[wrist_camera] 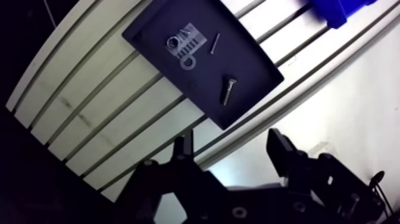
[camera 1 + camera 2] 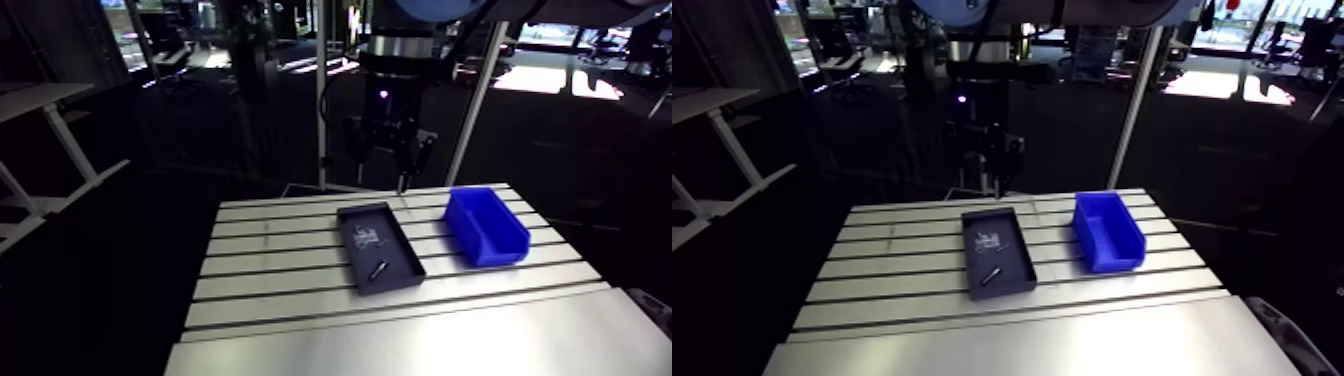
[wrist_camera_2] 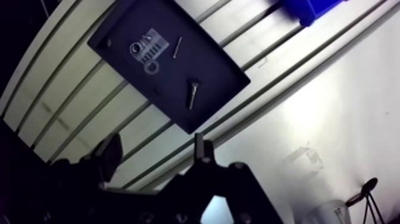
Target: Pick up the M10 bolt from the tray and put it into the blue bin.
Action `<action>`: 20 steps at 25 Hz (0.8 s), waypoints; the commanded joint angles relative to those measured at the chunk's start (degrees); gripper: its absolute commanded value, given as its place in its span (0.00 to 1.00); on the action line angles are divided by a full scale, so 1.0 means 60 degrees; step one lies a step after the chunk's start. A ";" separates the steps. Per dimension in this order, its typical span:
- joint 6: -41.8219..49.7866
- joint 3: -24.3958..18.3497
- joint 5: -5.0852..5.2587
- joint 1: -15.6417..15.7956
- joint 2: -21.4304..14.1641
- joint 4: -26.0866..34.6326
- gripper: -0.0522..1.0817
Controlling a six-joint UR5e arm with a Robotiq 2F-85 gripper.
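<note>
**A:** What sits around the M10 bolt?

**B:** You have a black tray on the bench, with the blue bin just beside it. At the tray's other end lie a washer, a nut on a pale label and a thin pin, all apart from the bolt.

**A:** How does it lie?

**B:** Flat, with its long axis slanted across the tray and its head toward the washer.

**A:** And the end effector?

**B:** The wrist view shows you its fingers wide apart, holding nothing. Only a corner of the bin shows there. The arm view gives you the whole bin, and the end effector hanging above the bench's far edge.
</note>
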 commanded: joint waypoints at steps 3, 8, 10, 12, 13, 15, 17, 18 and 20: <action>0.0585 0.0828 -0.0531 0.0114 0.0002 -0.0909 0.45; 0.1245 0.1179 -0.0502 0.0173 0.0075 -0.1304 0.49; 0.1420 0.1326 -0.0487 0.0188 0.0148 -0.1407 0.50; 0.1596 0.1458 -0.0473 0.0202 0.0222 -0.1495 0.51; 0.1772 0.1546 -0.0487 0.0217 0.0251 -0.1539 0.51; 0.2007 0.1692 -0.0502 0.0232 0.0295 -0.1670 0.52; 0.2051 0.1780 -0.0487 0.0217 0.0397 -0.1832 0.52; 0.2065 0.1795 -0.0487 0.0217 0.0412 -0.1861 0.52; 0.2065 0.1868 -0.0473 0.0232 0.0456 -0.1993 0.52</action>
